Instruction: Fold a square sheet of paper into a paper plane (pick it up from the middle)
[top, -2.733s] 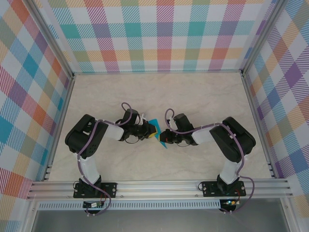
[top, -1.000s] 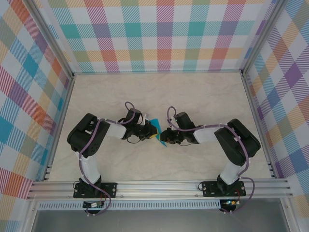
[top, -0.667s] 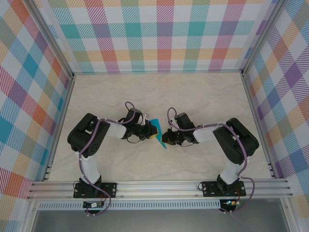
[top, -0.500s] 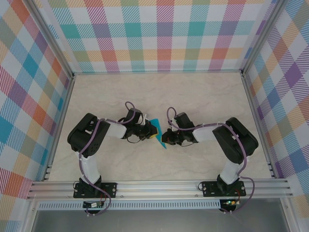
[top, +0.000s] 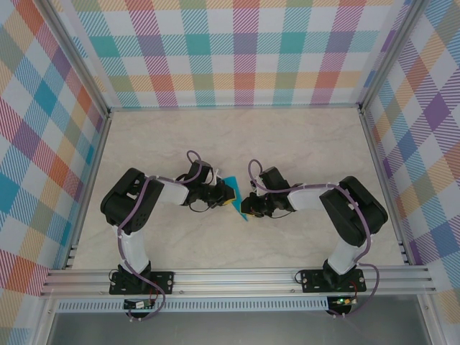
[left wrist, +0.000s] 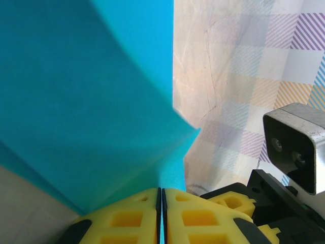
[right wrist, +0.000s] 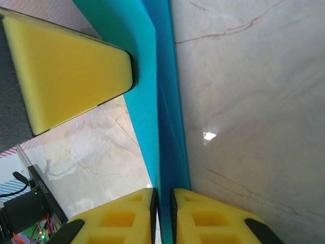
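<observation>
Left tool is clamping narrow and right tool is closing on the square sheet of paper, which is sitting partly folded at mid-surface between them. Left tool is gripping from the left, right tool closing from the right. The paper's long axis is running far-to-near, equally near both arms.

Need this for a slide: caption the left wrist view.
Left hand pinches folded teal paper, marble tabletop behind.

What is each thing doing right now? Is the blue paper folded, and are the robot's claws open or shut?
sheet of paper: folded into layers, pinched by the left gripper.
left gripper: shut on the sheet of paper.
right gripper: slightly open, closing on the sheet of paper.
</observation>
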`<control>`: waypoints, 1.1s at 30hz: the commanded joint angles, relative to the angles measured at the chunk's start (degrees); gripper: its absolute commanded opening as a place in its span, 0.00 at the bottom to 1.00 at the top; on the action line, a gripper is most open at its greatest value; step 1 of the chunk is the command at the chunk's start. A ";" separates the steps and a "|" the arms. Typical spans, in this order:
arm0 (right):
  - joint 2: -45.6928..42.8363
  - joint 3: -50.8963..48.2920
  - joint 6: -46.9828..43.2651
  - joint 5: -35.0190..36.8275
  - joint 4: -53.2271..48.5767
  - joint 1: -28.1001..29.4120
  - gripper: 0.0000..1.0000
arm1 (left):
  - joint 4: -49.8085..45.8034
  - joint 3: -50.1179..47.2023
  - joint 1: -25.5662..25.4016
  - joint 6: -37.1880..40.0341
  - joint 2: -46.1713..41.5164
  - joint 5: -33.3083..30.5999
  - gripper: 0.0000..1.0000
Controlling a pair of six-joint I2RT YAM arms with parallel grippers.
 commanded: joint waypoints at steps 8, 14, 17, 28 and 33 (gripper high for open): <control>3.18 0.98 -1.36 -1.79 -2.28 -0.06 0.06 | -0.82 -0.56 -0.61 -0.18 -3.21 0.07 0.14; 3.75 0.71 -0.84 -2.18 -1.55 -0.10 0.05 | 1.01 -3.34 -0.70 0.45 -6.70 2.31 0.16; 3.79 0.89 -0.77 -2.80 -1.31 -0.10 0.05 | 2.01 -4.41 -0.91 0.54 -6.18 2.82 0.16; 3.87 1.24 -0.67 -3.65 -1.35 -0.47 0.05 | 2.64 -2.23 -2.37 0.32 -1.14 2.25 0.14; 3.42 1.72 -0.80 -3.72 -2.40 -0.50 0.10 | -2.23 -0.95 -2.37 1.36 0.02 -0.34 0.12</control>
